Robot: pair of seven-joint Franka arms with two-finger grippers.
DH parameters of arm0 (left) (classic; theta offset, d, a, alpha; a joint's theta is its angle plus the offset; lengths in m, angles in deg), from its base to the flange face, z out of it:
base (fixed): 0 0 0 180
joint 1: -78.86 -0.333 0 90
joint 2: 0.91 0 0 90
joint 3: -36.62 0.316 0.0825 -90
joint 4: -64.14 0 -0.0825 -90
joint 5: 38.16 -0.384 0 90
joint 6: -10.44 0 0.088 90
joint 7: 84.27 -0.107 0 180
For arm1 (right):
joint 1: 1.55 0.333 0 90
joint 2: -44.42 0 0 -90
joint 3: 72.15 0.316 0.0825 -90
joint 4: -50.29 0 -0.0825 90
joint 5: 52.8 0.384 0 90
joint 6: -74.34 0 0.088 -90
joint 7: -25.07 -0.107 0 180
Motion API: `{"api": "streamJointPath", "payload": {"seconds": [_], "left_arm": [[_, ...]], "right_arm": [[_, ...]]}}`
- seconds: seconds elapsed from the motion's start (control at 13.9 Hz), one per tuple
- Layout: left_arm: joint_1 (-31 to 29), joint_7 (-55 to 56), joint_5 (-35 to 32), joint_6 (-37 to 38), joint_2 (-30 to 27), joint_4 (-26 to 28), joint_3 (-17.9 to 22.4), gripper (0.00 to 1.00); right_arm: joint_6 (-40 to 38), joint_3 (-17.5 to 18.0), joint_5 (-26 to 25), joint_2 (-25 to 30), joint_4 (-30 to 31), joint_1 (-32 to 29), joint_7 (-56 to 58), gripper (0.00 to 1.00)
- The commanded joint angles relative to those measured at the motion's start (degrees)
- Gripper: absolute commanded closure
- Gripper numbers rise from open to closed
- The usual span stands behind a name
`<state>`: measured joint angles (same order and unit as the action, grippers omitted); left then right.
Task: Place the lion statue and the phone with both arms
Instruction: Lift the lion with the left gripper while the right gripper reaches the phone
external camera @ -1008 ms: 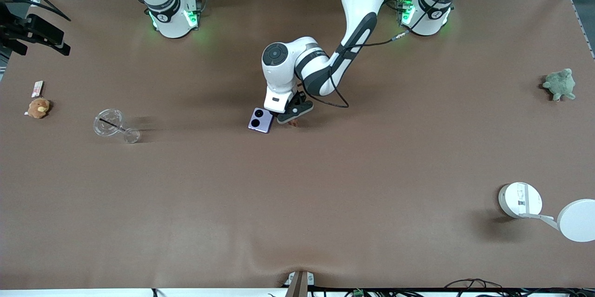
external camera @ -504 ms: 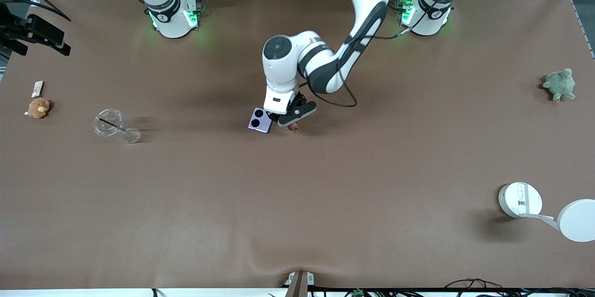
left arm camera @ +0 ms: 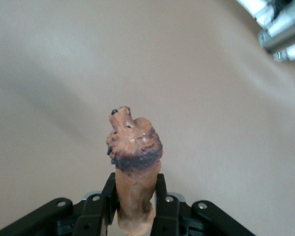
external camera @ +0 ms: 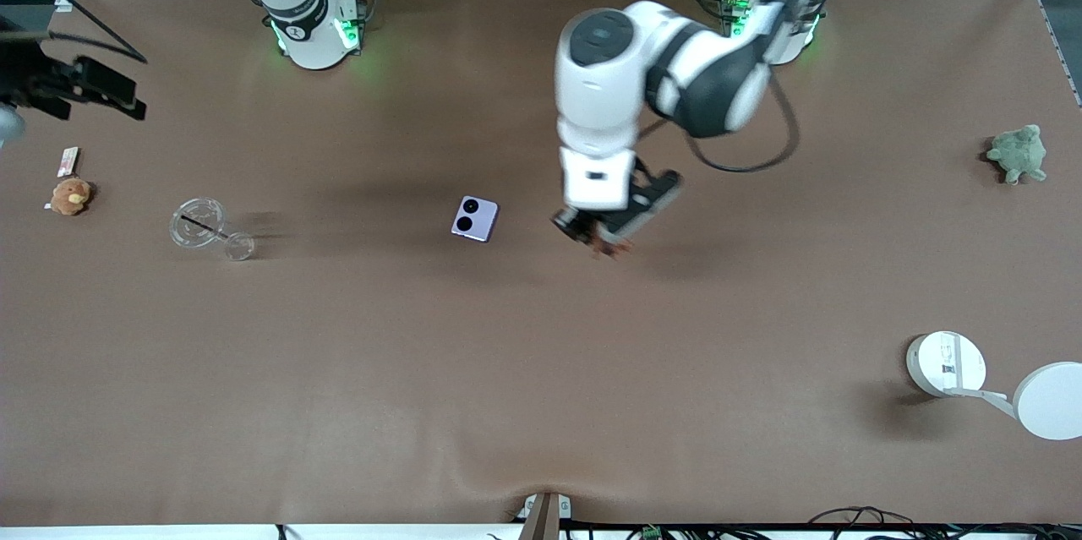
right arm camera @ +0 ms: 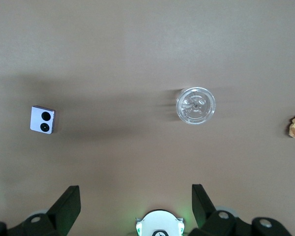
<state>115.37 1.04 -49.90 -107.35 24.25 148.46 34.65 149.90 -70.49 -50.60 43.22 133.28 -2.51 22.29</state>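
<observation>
Left claw raised over table centre, clamped on lion statue; phone lies flat nearby, toward right arm's end

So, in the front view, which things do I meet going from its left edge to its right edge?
Tan plush toy → clear glass → phone → left gripper holding the lion statue → green plush → white lamp.

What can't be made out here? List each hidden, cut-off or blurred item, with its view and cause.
- Reddish-brown lion statue: legs and tail hidden between the left tool's fingers in the left wrist view; barely visible under that tool in the front view.
- Right tool: only fingertips in its wrist view; cut off by the front view's edge.
</observation>
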Motion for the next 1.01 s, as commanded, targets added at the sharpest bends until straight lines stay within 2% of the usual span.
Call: {"api": "streamJointPath", "payload": {"seconds": [0.0, 0.29, 0.5, 0.72, 0.94], "left_arm": [[-6.9, -4.0, -0.7, 0.0, -0.2, 0.9, -0.7, 1.0], [-18.1, -18.4, -1.2, 1.9, 1.3, 1.6, -0.7, 1.0], [-24.7, -31.2, -1.4, 1.6, 4.0, 1.5, -0.7, 1.0], [-30.3, -45.1, -1.6, 0.6, 5.5, 1.5, -0.7, 1.0], [-34.7, -58.0, -1.4, -5.0, 9.8, 1.1, -0.7, 1.0]], "right_arm": [[-0.4, -0.3, -0.9, -4.4, -0.8, 1.0, 0.0, 0.0], [0.6, -0.3, 0.3, -8.6, -1.0, 1.2, -0.1, 0.0], [4.6, -0.2, 1.5, -10.5, -1.0, 4.5, -1.3, 0.0], [7.3, -0.2, 3.4, -13.6, -0.9, 8.2, -9.5, 0.0], [12.0, -0.2, 6.1, -16.8, 0.0, 11.9, -13.7, 0.0]]}}
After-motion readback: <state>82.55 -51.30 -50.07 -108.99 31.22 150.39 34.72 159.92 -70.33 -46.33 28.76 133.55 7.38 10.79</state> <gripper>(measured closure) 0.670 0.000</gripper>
